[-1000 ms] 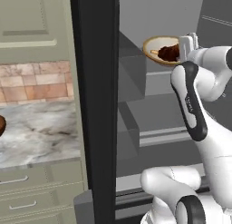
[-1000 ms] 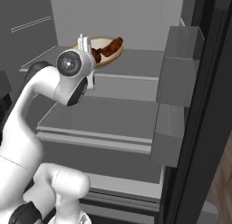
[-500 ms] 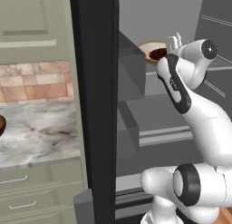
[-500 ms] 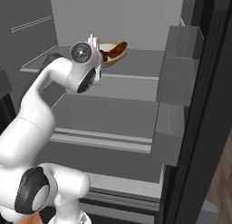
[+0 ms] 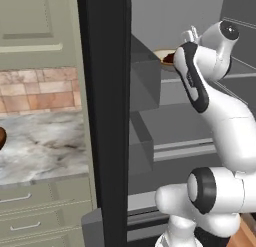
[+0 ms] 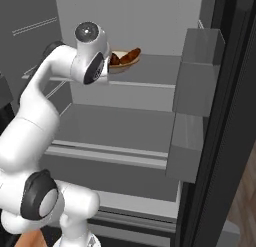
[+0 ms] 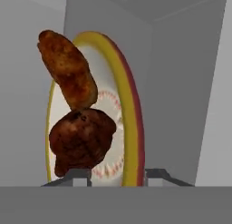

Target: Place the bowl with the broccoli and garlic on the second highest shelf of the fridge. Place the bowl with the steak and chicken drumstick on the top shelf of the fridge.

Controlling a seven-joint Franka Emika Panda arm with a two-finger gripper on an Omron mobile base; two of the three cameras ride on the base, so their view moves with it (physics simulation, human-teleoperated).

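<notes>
Fridge (image 6: 150, 21) open, black door (image 5: 105, 116) edge-on in left base view. Bowl (image 7: 129, 114) with steak (image 7: 81, 143) and drumstick (image 7: 68, 69) sitting on top shelf (image 6: 155, 73) of fridge, near middle of shelf in right base view. Also visible at (image 6: 125, 58) and (image 5: 166, 58), partly hidden behind arm.

Hand view rolled: bowl seen side-on, yellow and red rim arcing up between the fingertips (image 7: 74, 177). Gripper (image 7: 115, 177) right at bowl's near edge. Fingers parted, one tip either side of rim, small gaps visible. Can't tell for sure whether either tip touches rim; no clear clamp on it. Steak directly ahead of the one tip, drumstick farther out past steak, leaning against it. Fridge's grey back wall beyond bowl.

Arm reaching into upper fridge, wrist level with top shelf, hand partly hidden behind wrist in both base views. Second shelf (image 6: 115, 123) below fingers, bare where visible. Door bins (image 6: 197, 78) off to the side, well apart from fingers. Marble counter (image 5: 45, 146) and drawers (image 5: 45, 211) outside fridge, far from hand.
</notes>
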